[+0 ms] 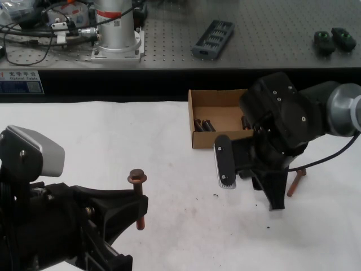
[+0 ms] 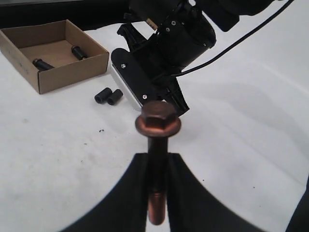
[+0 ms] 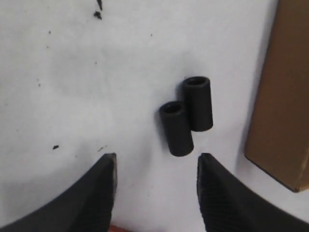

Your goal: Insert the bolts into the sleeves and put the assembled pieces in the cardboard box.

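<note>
The white surface point(image 1: 180, 237) lies broad and bare in front of the cardboard box point(image 1: 217, 107); the box already holds assembled pieces point(image 1: 204, 125); the step in hand looks to be fetching a sleeve for the next bolt. The left hand point(image 2: 158, 159), well apart from the box, is closed on the shank of a copper flanged bolt point(image 2: 158, 121), which stands upright, head up. The right hand point(image 3: 157, 166) hangs with its jaws wide apart and nothing between them, over two black sleeves point(image 3: 176, 128) that lie touching side by side just outside the box wall; a second bolt point(image 1: 296, 182) shows near the box's front, past the right arm. The next move probably calls for closing on the sleeve farther from the box alone; its neighbour touches it and the wall is just beside, so room there is tight; the open surface between the box and the left hand should suit the joining.
</note>
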`<state>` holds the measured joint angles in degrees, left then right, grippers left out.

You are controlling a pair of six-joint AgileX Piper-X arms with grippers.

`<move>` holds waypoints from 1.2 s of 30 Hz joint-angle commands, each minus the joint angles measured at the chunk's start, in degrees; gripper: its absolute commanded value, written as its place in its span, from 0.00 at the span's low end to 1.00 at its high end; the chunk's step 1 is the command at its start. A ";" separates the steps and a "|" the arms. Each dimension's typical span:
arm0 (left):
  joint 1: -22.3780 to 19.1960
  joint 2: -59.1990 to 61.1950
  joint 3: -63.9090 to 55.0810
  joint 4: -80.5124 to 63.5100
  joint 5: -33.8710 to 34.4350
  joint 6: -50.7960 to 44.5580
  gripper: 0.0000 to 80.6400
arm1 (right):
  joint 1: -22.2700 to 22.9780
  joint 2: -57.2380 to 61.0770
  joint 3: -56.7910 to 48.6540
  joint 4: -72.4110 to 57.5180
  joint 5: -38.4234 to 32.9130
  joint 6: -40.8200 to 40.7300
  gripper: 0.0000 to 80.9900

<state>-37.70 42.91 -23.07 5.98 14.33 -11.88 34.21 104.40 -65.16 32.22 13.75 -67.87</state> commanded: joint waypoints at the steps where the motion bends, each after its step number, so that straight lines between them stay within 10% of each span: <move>1: -0.25 -0.46 -0.17 -0.97 -0.41 0.65 0.01 | 0.50 0.65 -0.41 -1.27 -2.76 -0.36 0.48; 36: -0.25 -0.46 -0.18 -0.97 0.10 0.65 0.01 | -0.79 7.53 -0.49 -5.61 1.14 -2.89 0.44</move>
<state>-37.70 42.91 -23.07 5.75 14.33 -11.88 34.14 110.03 -65.55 28.85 14.63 -70.55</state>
